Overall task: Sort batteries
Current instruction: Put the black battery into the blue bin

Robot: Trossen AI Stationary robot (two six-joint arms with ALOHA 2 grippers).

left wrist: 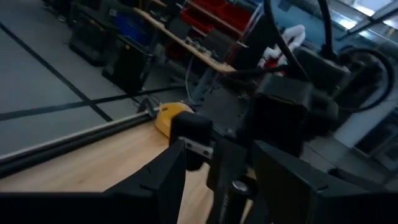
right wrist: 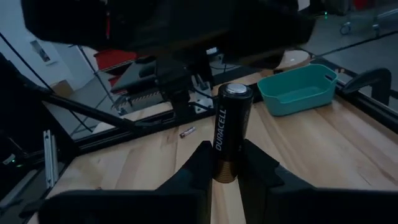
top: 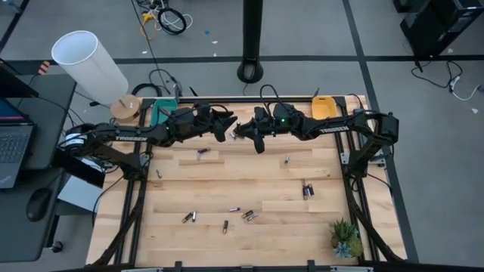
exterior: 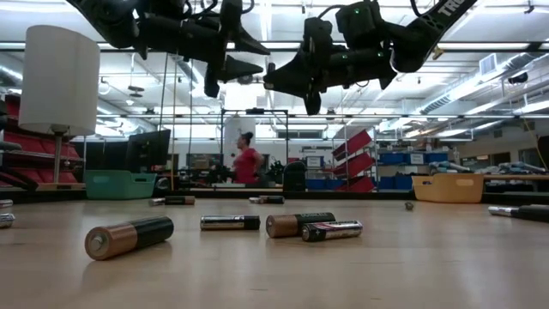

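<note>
My right gripper (top: 246, 131) hangs high over the table's far middle, shut on a black and copper battery (right wrist: 229, 134). My left gripper (top: 224, 125) faces it from the left, open, its fingers (left wrist: 163, 182) standing apart just short of the right gripper's tip. In the low view the left gripper (exterior: 249, 54) is partly open, just left of the right gripper (exterior: 279, 80). Several more batteries (top: 248, 215) lie loose on their sides on the wood, some near the front edge (exterior: 129, 238). A teal tray (top: 162, 112) and an orange tray (top: 324, 107) sit at the far edge. My right gripper pinches the battery's copper end (right wrist: 225, 169) between its two fingers (right wrist: 198, 163). It comes in about level from the table's right. The battery's silver-capped end (right wrist: 236, 91) stands out past the fingertips toward my left gripper, and the battery is clear of the table.
A white lamp (top: 87, 64) stands off the far left corner and a small plant (top: 345, 238) at the near right corner. A person in red (exterior: 247, 163) stands in the room beyond. Bare wood lies between the scattered batteries.
</note>
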